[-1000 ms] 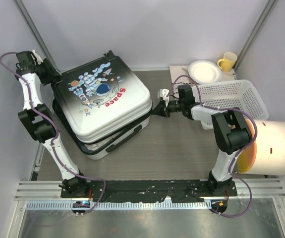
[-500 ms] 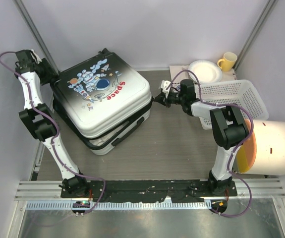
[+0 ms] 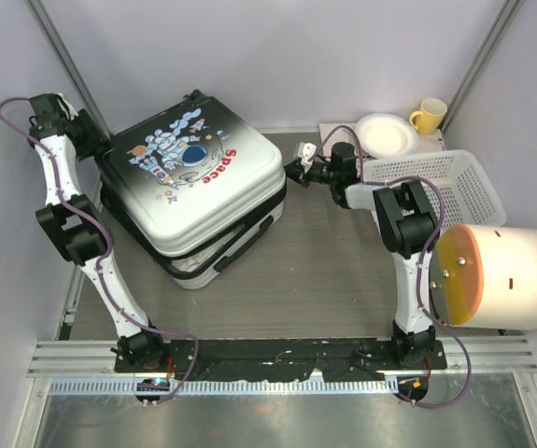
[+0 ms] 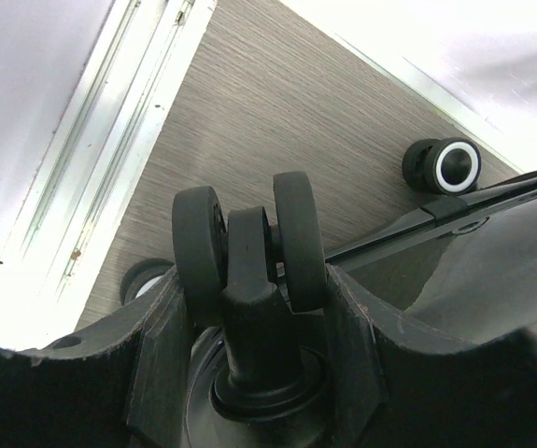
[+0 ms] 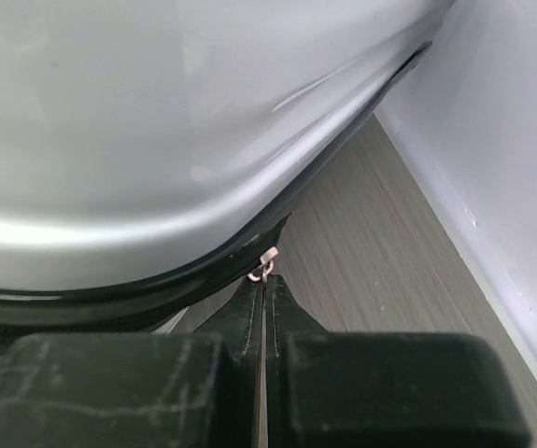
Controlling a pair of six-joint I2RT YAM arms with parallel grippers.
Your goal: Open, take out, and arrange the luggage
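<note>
White-to-black luggage (image 3: 193,187) lay just ahead of both grippers. L gripper (image 4: 249,280) clamped its caster (image 4: 249,233); R gripper (image 5: 265,294), pinched tight, held the zip pull (image 5: 267,258). Risk: tiny pull could slip out, or zip jam at the corner.

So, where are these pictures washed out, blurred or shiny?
Left wrist view: the rail and the top right corner are washed out white; the wheel is sharp. Right wrist view: the right tool, shut on the zipper pull, looks dark and soft; a pale highlight crosses the luggage. Top view: even light, sharp.
</note>
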